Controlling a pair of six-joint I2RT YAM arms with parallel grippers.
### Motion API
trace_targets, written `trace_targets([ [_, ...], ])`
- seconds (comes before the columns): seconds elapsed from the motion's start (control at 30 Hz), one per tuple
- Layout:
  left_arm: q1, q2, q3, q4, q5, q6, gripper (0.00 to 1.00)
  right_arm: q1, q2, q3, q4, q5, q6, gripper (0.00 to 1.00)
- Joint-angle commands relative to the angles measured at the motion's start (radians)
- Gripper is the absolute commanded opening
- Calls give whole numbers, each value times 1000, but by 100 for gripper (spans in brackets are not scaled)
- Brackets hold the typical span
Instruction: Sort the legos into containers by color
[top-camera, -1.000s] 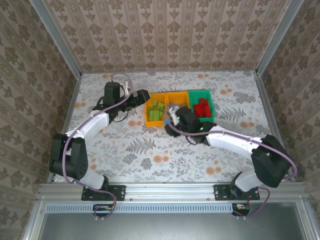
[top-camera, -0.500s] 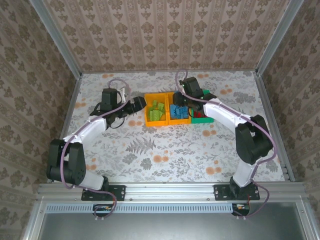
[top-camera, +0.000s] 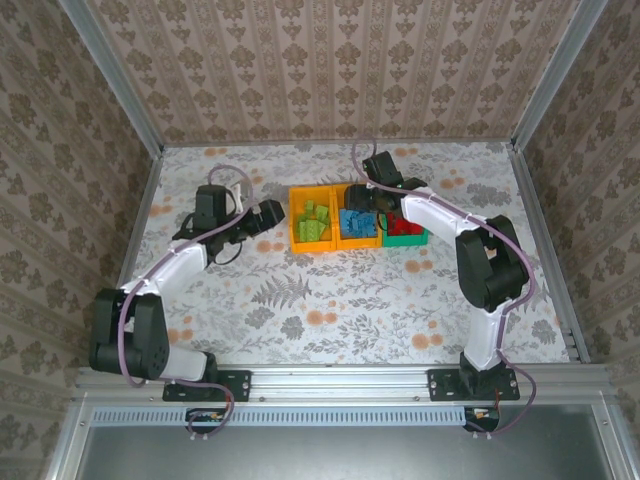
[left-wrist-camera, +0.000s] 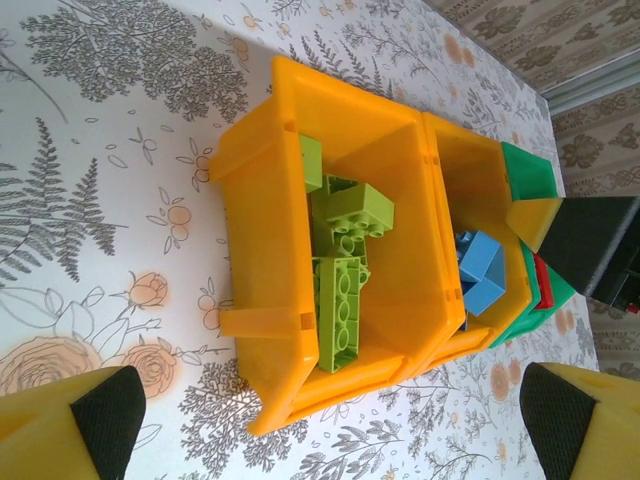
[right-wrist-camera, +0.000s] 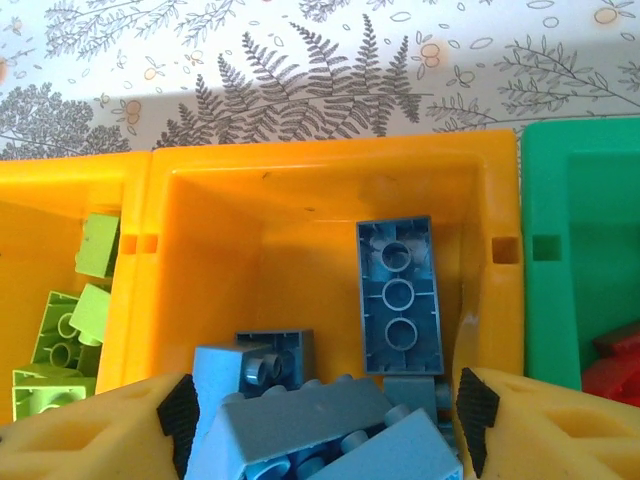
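Three containers stand in a row: a left orange bin (top-camera: 297, 222) with light green legos (top-camera: 313, 222), a middle orange bin (top-camera: 357, 240) with blue legos (top-camera: 357, 222), and a green bin (top-camera: 412, 238) with red legos (top-camera: 403, 224). My right gripper (right-wrist-camera: 325, 425) hangs open over the middle bin (right-wrist-camera: 300, 200), blue bricks (right-wrist-camera: 398, 295) lying loose between its fingers. My left gripper (left-wrist-camera: 330, 420) is wide open and empty, a little left of the left bin (left-wrist-camera: 255, 200), facing its green bricks (left-wrist-camera: 345, 260).
The floral tablecloth (top-camera: 330, 290) stretches in front of the bins. Metal rails (top-camera: 540, 240) and patterned walls close the table on three sides. The green bin's edge (right-wrist-camera: 550, 300) and the left bin's green bricks (right-wrist-camera: 70, 320) flank the right gripper.
My right arm swung from in front of the bins round to the back, over the middle bin, and its jaws opened. My left gripper drew back to the left.
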Motion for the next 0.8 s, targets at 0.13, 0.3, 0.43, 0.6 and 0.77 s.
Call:
trace_targets([
  [0.13, 12, -121, -25, -157, -160, 137, 100, 13, -289, -227, 132, 119, -100, 92],
  [0.3, 16, -260, -80, -240, -446, 305, 100, -15, -531, -558, 389, 378, -321, 100],
  [0.43, 28, -360, -174, -193, -654, 357, 100, -130, -643, -778, 587, 415, -372, 100],
  [0.6, 29, -485, -320, -21, -813, 452, 100, -223, -625, -927, 831, 396, -417, 100],
  [0.77, 34, -525, -428, 134, -895, 517, 100, -293, -538, -1019, 1030, 320, -417, 100],
])
